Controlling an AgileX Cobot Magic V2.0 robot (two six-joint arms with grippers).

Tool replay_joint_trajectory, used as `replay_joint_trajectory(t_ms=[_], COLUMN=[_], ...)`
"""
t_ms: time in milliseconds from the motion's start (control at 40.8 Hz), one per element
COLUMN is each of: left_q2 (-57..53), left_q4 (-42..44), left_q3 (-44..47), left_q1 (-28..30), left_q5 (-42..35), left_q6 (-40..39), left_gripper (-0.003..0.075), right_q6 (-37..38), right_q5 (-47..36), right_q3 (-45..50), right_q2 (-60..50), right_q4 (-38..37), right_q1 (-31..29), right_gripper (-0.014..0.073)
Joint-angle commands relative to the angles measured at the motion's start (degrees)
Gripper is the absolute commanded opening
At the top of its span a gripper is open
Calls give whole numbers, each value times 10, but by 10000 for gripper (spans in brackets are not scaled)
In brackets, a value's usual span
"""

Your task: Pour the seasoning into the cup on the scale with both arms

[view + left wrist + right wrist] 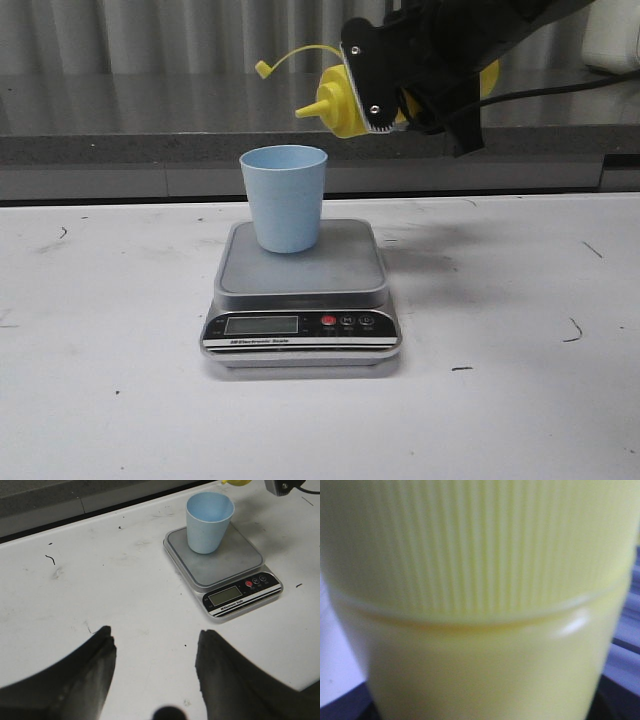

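The right gripper [385, 95] clamps the seasoning bottle [345, 100] tipped sideways, nozzle aimed leftward just above and right of the cup [285, 197]; the left gripper [155, 652] hangs wide, well off.

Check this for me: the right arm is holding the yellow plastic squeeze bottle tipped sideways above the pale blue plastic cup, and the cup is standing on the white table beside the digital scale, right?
Not quite. The pale blue plastic cup stands on the grey platform of the digital scale, not on the table beside it; the front view shows this. The rest holds: the right gripper holds the yellow plastic squeeze bottle tipped sideways above the cup.
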Motion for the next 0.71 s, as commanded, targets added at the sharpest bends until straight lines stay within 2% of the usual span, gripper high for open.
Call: replay_joint_trajectory(t_ms=[0,564,638,687], left_q2=[2,2,2,2], left_q4=[-3,-3,-3,-3], left_q3=[-15,-15,-15,-15], left_q1=[-4,-4,-4,-4], left_q5=[-39,-39,-39,-39], left_q6=[-2,-2,-2,-2], left_gripper=[365,365,365,365], right_q6=[-5,-24,-9,11], right_q5=[48,62,67,66], right_q3=[-24,-23,-23,-23], right_q2=[-27,-23,-26,-33], right_q4=[-23,-23,-8,31], right_q1=[3,5,5,4], right_gripper=[337,337,337,337])
